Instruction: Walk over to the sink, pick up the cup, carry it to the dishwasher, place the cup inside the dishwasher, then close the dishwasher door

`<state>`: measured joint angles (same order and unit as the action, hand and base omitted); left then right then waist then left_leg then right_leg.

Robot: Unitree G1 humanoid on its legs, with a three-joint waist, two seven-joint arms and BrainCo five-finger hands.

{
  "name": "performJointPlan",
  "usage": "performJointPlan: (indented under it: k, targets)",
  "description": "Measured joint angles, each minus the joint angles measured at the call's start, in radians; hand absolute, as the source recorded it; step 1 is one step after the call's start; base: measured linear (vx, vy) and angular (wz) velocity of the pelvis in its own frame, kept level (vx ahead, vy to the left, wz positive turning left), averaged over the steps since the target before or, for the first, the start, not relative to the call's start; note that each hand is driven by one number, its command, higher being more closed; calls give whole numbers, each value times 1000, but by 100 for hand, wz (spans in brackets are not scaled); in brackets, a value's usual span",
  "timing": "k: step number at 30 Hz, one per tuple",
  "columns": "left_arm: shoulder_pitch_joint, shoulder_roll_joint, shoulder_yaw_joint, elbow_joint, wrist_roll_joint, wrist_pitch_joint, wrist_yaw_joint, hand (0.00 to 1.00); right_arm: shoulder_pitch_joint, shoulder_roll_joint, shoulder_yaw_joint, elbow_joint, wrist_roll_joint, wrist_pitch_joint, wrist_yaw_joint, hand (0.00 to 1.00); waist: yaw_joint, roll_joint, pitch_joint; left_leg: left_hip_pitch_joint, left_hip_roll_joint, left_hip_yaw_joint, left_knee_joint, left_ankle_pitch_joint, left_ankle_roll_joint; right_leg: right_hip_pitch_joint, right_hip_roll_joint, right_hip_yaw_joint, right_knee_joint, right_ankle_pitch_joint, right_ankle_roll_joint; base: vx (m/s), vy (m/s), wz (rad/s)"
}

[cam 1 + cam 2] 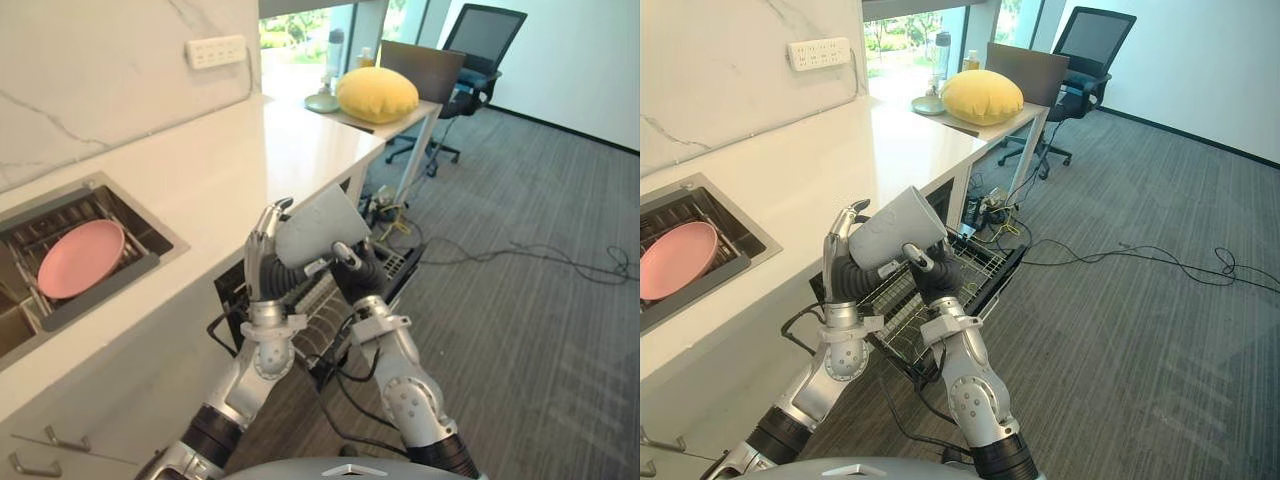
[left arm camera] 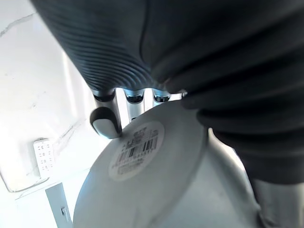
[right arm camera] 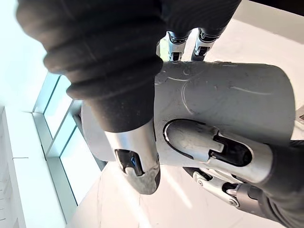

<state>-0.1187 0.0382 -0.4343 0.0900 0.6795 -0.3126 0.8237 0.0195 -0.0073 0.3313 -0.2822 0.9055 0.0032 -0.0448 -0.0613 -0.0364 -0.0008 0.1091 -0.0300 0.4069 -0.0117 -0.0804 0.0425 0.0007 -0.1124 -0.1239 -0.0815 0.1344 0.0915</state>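
Observation:
A grey cup is held tilted between both hands, above the open dishwasher's wire rack. My right hand is open against the cup, with the thumb and fingers spread at its side. On the other side, my left hand stands upright with straight fingers. Their tips rest against the cup's labelled base. The dishwasher sits under the white counter, and its rack is pulled out towards the carpet.
A sink set in the counter at the left holds a pink plate in a rack. A yellow cushion lies on a far table, with an office chair behind. Cables trail over the grey carpet.

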Motion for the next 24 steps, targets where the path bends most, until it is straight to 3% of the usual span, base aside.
performJointPlan:
  k: [11,12,24]
  targets:
    - [0,1,-5,0,12,-16,-48,100,3,-1,1,24,0,0,13,0,-2,1,1,9,-4,0,-8,2,0,2,-2,0,0,-2,0,0,0,0]
    - [0,1,-6,0,12,-17,-51,100,3,-1,1,24,0,-1,13,100,-2,2,1,9,-4,0,-8,2,0,2,-2,1,0,-2,0,0,0,0]
    - [-10,25,-26,8,12,-20,-61,100,2,-2,3,21,0,-29,-30,100,-2,6,0,5,-4,1,-7,1,0,-2,-2,2,0,-2,1,0,0,0]
